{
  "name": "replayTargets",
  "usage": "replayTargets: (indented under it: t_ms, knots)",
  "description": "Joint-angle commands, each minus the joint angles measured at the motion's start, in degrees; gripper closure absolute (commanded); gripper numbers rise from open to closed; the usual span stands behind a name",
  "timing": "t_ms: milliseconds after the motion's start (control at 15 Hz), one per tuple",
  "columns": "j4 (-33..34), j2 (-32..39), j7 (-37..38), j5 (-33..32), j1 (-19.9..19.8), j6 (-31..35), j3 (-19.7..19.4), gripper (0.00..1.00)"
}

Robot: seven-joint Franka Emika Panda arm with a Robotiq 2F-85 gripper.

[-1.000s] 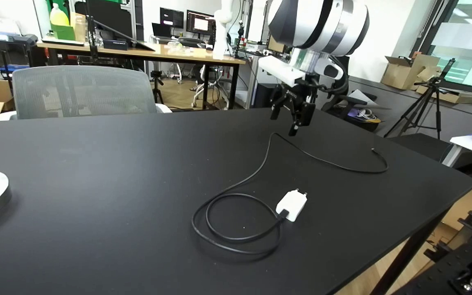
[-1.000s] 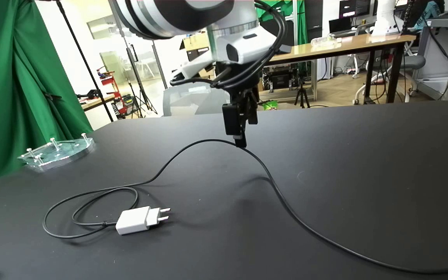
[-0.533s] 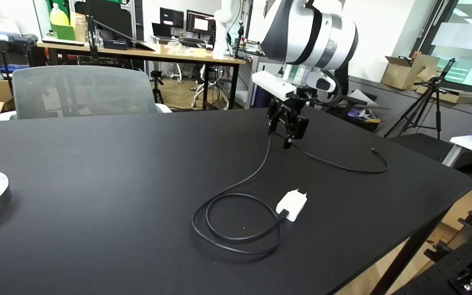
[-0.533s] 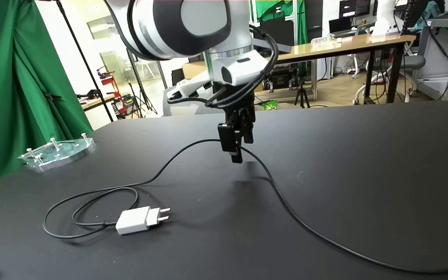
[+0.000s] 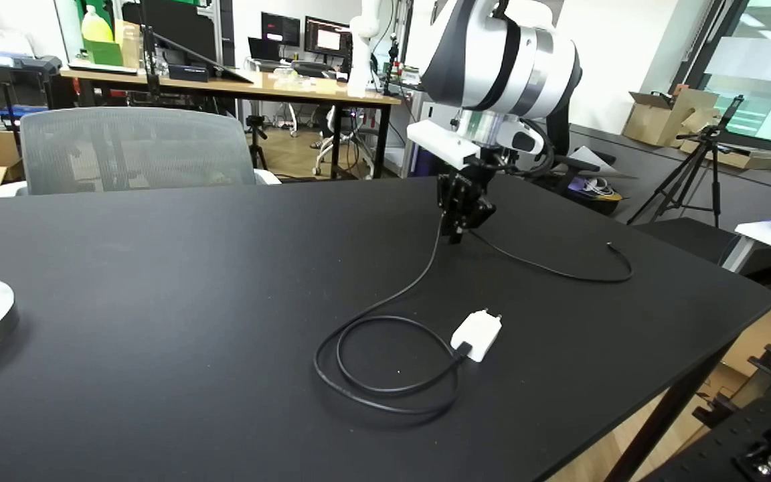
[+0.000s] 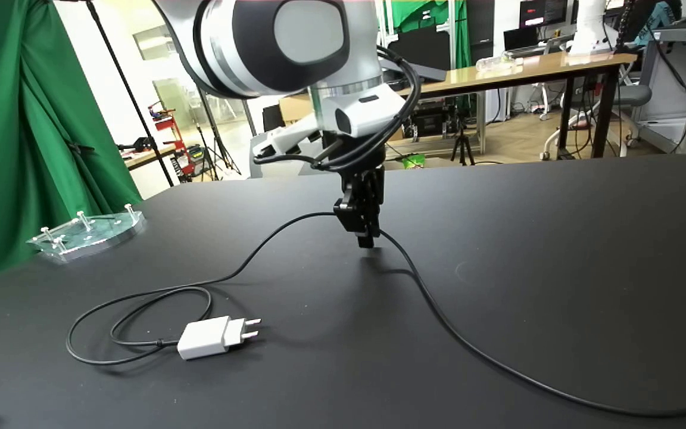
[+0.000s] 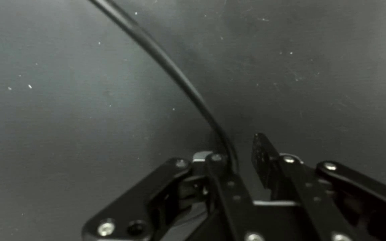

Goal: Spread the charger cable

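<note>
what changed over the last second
The gripper came down to the bend of the black cable, and its jaws drew closer together; the wrist view shows the cable between them, a gap remaining, not yet clamped. The white plug block stayed put.

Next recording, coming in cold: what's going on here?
A robot arm is working on a black cable on a dark table. Its end effector reaches down at a bend in it; in the wrist view the cable runs between partly open jaws, with a gap beside it, so no firm grip shows yet. Near the white plug, the cable lies in loops, so the spreading isn't finished.
</note>
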Motion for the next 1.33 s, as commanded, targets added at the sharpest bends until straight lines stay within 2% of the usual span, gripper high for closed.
replayTargets:
  t_ms: [0, 267, 533, 933, 1267]
  knots:
    - [-0.2, -1.7, 0.8, -1.0, 0.6, -0.8, -0.4, 0.99]
    - [-1.8, -4.8, -2.0, -7.2, 2.7, -3.1, -2.3, 0.99]
    - [-3.9, -11.2, -7.7, -15.5, 4.0, -10.9, -2.0, 0.99]
    - [-8.5, -22.7, -17.9, -24.2, 4.1, -23.7, 1.0, 0.99]
    - [-13.3, -31.2, -28.4, -28.4, 3.6, -30.6, 5.0, 0.99]
